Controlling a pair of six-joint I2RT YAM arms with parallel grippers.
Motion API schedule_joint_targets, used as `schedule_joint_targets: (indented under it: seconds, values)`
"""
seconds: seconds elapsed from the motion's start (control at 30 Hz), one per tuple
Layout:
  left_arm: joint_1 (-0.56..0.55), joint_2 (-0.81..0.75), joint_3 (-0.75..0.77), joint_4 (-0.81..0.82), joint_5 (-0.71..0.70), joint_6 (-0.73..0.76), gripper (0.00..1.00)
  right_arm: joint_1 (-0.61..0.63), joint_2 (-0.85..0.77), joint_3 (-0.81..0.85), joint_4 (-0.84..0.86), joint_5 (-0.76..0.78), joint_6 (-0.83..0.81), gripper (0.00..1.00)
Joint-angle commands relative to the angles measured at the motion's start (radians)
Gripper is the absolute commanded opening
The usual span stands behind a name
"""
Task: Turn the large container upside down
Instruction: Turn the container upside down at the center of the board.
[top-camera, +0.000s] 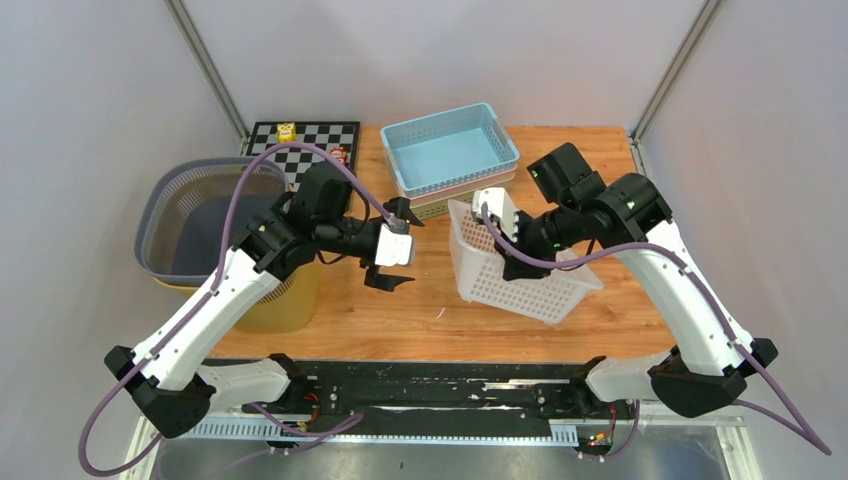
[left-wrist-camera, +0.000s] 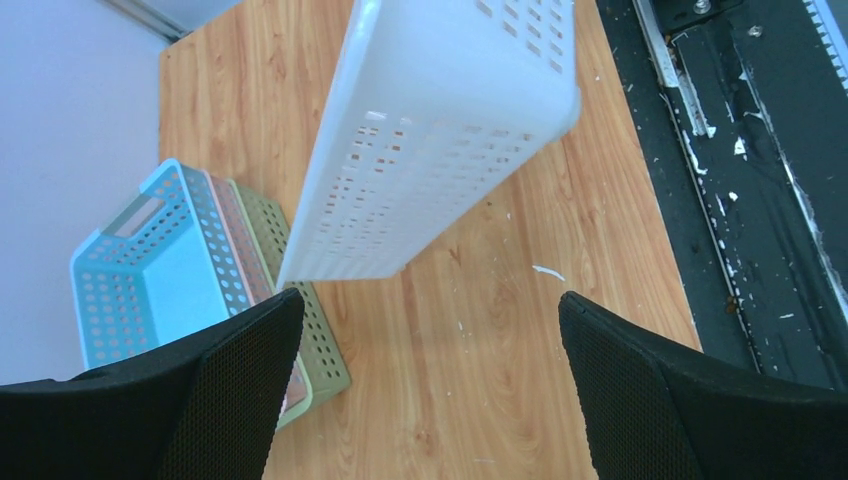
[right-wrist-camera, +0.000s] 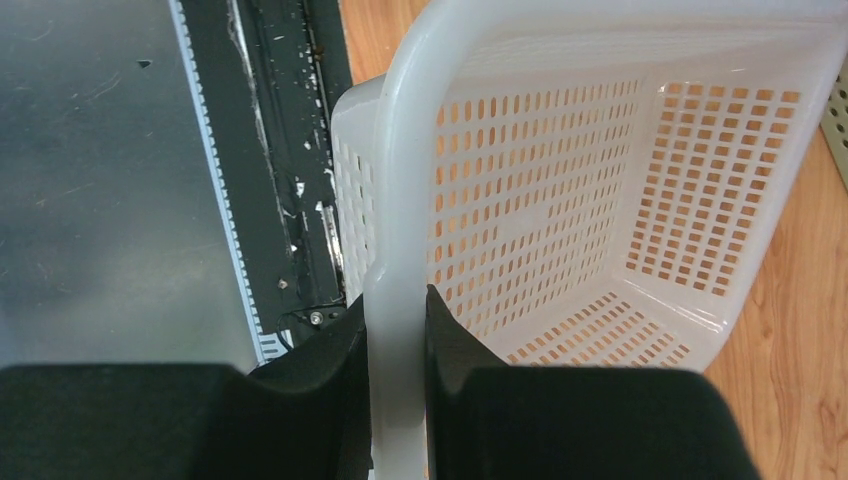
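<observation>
Holding the white perforated basket (top-camera: 520, 272) tilted over the bench's (top-camera: 400, 322) middle, I have the right hand (right-wrist-camera: 398, 320) clamped on its rim; left hand (top-camera: 395, 247) gapes wide nearby, not touching.

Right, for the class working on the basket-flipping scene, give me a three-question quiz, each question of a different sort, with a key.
1. True or false: the left pincer is shut on the white basket.
2. Which part of the white basket does the right pincer clamp? A the rim; B the base; C a lower corner.
3. Fill in: the top basket of the stack at the far edge of the table is ____ in colour.

Key: 1 false, it stands open and empty. 2 A. 3 blue, the blue basket.
</observation>
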Motion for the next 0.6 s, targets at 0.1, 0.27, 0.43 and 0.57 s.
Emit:
schedule_joint_targets:
  seconds: [0.1,0.27,0.43,0.57]
  values:
    - [0.005,0.013,0.026,0.015,0.04,-0.034,0.96,0.087,0.01,0.035,-0.002,-0.063,-0.019,0.03]
    - [0.005,0.01,0.021,0.019,0.067,-0.041,0.93,0.105,0.02,0.04,-0.004,-0.095,-0.021,0.03]
    - [0.005,0.002,0.007,0.018,0.106,-0.041,0.9,0.111,0.021,0.037,-0.004,-0.14,-0.034,0.03]
    - [0.005,-0.011,-0.019,0.029,0.136,-0.04,0.88,0.111,0.011,0.015,0.005,-0.178,-0.045,0.03]
